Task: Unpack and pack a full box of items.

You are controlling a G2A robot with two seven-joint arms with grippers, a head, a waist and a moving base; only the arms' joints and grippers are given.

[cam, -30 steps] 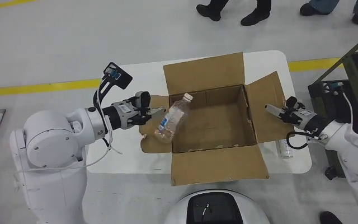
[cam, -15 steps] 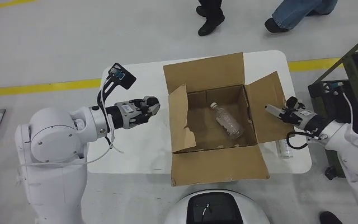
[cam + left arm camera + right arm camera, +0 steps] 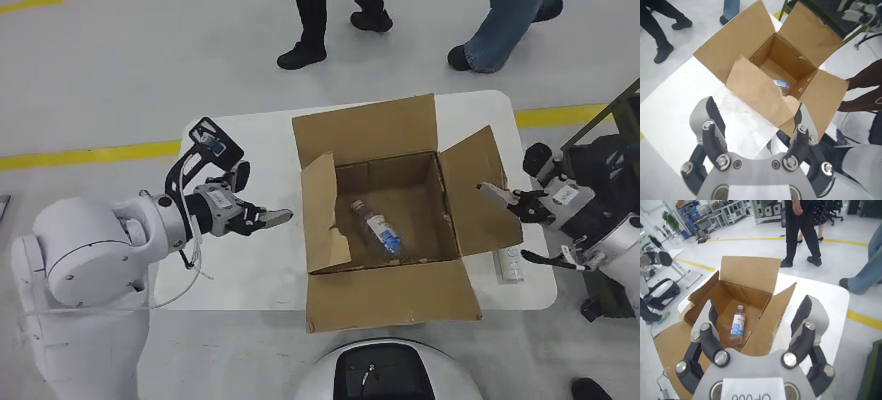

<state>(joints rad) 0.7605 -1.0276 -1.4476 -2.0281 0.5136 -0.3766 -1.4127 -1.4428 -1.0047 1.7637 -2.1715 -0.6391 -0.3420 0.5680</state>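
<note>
Box (image 3: 365, 130): brown cardboard, open, sitting on the white surface (image 3: 240, 270). Far, near and right flaps are folded outward; the left flap stands nearly upright, with a torn edge.

Bottle (image 3: 377, 229): clear plastic with a blue label, lying on its side on the box floor, cap toward the far wall. No gripper touches it.

Left gripper (image 3: 752, 107): fingers spread wide, nothing between them. It is held over the bare surface to the left of the box, apart from the upright flap and aimed toward it.

Right gripper (image 3: 759, 303): fingers also spread and empty, held near the outer edge of the right flap (contact with the flap cannot be judged).

A second clear bottle (image 3: 510, 264) lies on the surface just beside the right flap.
</note>
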